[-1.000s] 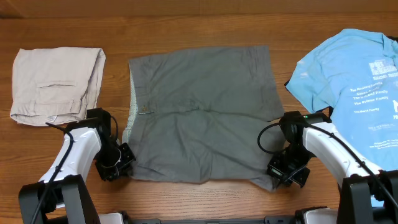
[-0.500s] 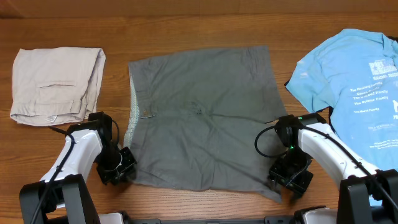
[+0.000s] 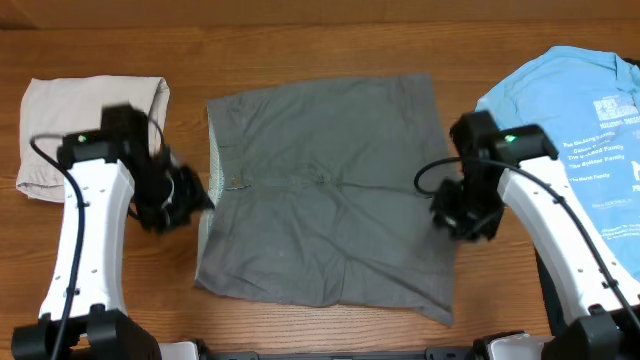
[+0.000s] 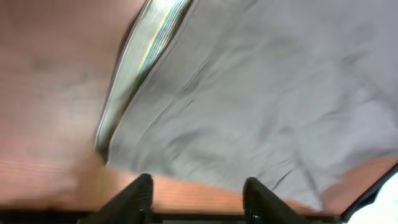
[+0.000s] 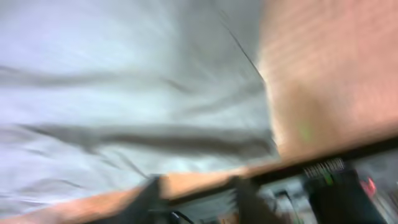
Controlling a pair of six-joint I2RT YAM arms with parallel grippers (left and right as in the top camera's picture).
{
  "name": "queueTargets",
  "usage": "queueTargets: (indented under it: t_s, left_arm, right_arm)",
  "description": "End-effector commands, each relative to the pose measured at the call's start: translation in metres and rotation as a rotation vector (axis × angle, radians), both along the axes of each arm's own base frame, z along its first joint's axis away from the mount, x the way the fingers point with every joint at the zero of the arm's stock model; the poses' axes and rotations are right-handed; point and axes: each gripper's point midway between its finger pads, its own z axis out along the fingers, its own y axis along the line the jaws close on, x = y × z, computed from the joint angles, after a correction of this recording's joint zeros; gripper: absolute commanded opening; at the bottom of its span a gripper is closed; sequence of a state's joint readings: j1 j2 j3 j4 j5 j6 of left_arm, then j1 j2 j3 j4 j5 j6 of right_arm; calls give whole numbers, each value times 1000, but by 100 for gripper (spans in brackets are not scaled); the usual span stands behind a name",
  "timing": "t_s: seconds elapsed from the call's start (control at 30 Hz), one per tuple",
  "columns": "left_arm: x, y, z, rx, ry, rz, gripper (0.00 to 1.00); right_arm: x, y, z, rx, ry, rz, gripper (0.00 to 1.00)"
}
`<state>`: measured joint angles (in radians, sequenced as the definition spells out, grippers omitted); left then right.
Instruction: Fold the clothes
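Observation:
The dark grey shorts (image 3: 325, 190) lie spread flat in the middle of the table, waistband at the left edge. My left gripper (image 3: 185, 200) hangs above the table just left of the waistband, open and empty; in the left wrist view (image 4: 198, 193) its fingers are apart over bare wood, with the shorts (image 4: 249, 93) beyond. My right gripper (image 3: 462, 212) hangs at the shorts' right edge, open and empty; the right wrist view (image 5: 196, 196) is blurred, showing the grey cloth (image 5: 124, 81) and the table edge.
Folded pale beige shorts (image 3: 95, 135) lie at the back left. A light blue T-shirt with white print (image 3: 570, 130) lies at the right. The wooden table (image 3: 320, 55) shows around them, and its front edge is close below the shorts' hem.
Both grippers have let go of the shorts' front corners, risen and moved back toward the middle of each side. The shorts' front edge now lies flatter and further forward.

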<state>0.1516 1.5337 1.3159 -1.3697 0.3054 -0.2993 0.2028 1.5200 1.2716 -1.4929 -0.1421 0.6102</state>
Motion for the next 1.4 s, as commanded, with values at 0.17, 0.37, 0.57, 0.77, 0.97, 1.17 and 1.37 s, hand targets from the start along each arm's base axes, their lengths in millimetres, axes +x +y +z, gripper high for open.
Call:
queueTargets:
  t_s: [0.17,0.37,0.57,0.77,0.97,1.17,1.37]
  left_arm:
    - [25,-26,-6,61,-115,-150,8]
    - [33,-39,-51,92,-102,-173,4]
    - [32,-33,-93,128,-8,-179,4]
    - [30,-14,-128,233,83,-188,4]
    - [26,-8,-159,259,163,-192,4]
    - [20,1,-175,310,225,-148,4]
    - [17,9,-177,358,243,-148,4]
  right_arm:
    - [28,3,-11,7,-86,24,4]
    - [50,-2,-40,-45,-80,35,4]
    - [56,-9,-79,-108,15,42,4]
    - [64,-13,-109,-114,54,26,4]
    - [74,-29,-122,-203,32,30,4]
    - [96,-38,-125,-262,-58,31,4]
    - [104,-37,-126,-257,-92,26,4]
